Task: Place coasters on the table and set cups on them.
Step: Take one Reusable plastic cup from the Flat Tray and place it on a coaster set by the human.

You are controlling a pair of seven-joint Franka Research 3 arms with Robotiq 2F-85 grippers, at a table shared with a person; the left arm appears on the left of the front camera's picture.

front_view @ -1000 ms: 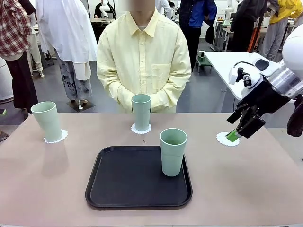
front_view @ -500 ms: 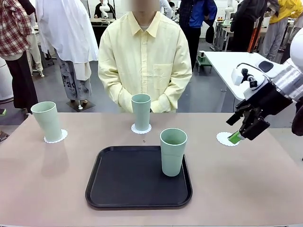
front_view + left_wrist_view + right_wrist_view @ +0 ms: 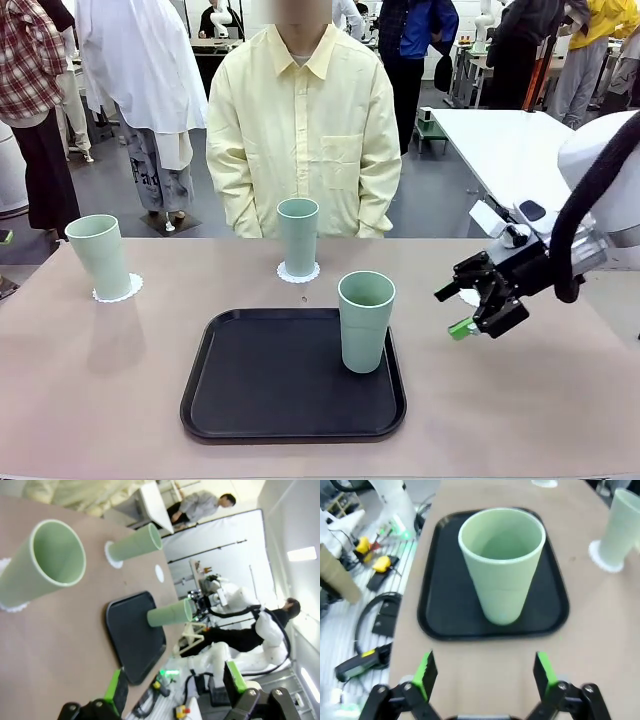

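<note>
Two cups on coasters, one cup on the tray, both claws spread and empty.

At the left of the front view the left cup (image 3: 98,255) stands upright on its coaster (image 3: 118,293) on the counter (image 3: 100,400). At upper centre the middle cup (image 3: 298,235) stands on a second coaster (image 3: 298,272), just in front of a person in a yellow shirt (image 3: 303,120). Below it lies the black tray (image 3: 250,380), with the third cup (image 3: 366,320) upright in its right part. Right of the tray the right claw (image 3: 455,310) hangs low over the counter, fingers wide apart with nothing between them, facing that cup. The third coaster (image 3: 159,573) lies bare, partly behind this claw. In the left wrist view the left claw (image 3: 175,687) is spread too, holding nothing, well apart from the cups.
</note>
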